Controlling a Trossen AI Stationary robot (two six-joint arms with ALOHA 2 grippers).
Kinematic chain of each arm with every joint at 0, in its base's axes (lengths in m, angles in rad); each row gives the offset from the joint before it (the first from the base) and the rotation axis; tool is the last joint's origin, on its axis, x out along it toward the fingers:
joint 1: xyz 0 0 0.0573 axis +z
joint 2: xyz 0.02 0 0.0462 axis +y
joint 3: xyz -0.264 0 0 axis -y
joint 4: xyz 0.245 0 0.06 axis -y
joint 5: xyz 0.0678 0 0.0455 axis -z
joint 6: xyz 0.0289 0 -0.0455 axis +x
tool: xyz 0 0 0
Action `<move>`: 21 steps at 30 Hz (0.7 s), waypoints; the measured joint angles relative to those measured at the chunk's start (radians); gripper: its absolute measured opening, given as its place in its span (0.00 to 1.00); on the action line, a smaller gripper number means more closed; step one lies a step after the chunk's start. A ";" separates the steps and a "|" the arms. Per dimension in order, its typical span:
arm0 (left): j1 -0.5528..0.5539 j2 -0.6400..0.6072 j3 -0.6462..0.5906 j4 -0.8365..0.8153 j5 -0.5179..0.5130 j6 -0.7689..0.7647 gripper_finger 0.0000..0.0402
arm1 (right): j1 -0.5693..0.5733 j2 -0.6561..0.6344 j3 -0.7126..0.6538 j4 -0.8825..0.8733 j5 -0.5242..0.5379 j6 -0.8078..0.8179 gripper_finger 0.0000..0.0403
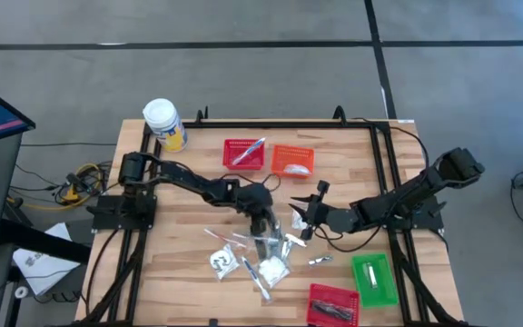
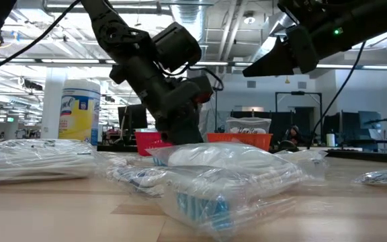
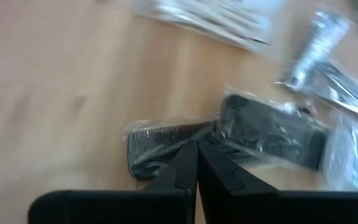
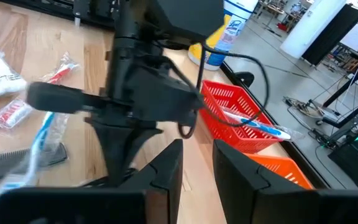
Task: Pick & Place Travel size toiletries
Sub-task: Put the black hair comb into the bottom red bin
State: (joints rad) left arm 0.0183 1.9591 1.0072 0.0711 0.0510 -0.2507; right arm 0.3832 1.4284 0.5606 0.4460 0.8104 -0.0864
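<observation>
1. Where the pale wooden desk shows its plank grain, a loose heap of toiletries lies near its middle: crinkly clear-wrapped packets, slim silvery sticks and a flat dark comb in glossy film.
2. Pointing down over the heap, the left tool has its dark tapered fingers pressed together, tips touching the comb's wrapper without pinching it.
3. Seen from the left wrist, the comb's long axis runs crosswise to those fingers; a silver tube lies tilted beyond it.
4. Raised just beside the heap, the right tool holds its fingers slightly apart, with nothing between them.
5. Ribbed plastic red basket holds a toothbrush lying slantwise.
</observation>
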 joint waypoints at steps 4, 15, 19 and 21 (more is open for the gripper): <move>0.018 0.000 0.000 -0.034 -0.064 -0.102 0.00 | 0.000 0.000 0.000 -0.004 0.000 -0.002 0.20; 0.022 -0.002 -0.002 -0.067 -0.122 -0.222 0.00 | 0.000 0.000 0.000 -0.004 0.000 -0.003 0.20; 0.009 -0.051 -0.010 -0.108 -0.184 -0.154 0.00 | 0.000 0.000 0.000 -0.004 0.000 -0.003 0.20; -0.013 -0.080 -0.012 -0.120 -0.207 -0.088 0.00 | 0.000 0.000 0.000 -0.004 0.000 -0.009 0.20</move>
State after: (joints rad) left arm 0.0052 1.8790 0.9947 -0.0485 -0.1562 -0.3389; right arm 0.3836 1.4281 0.5606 0.4419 0.8108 -0.0954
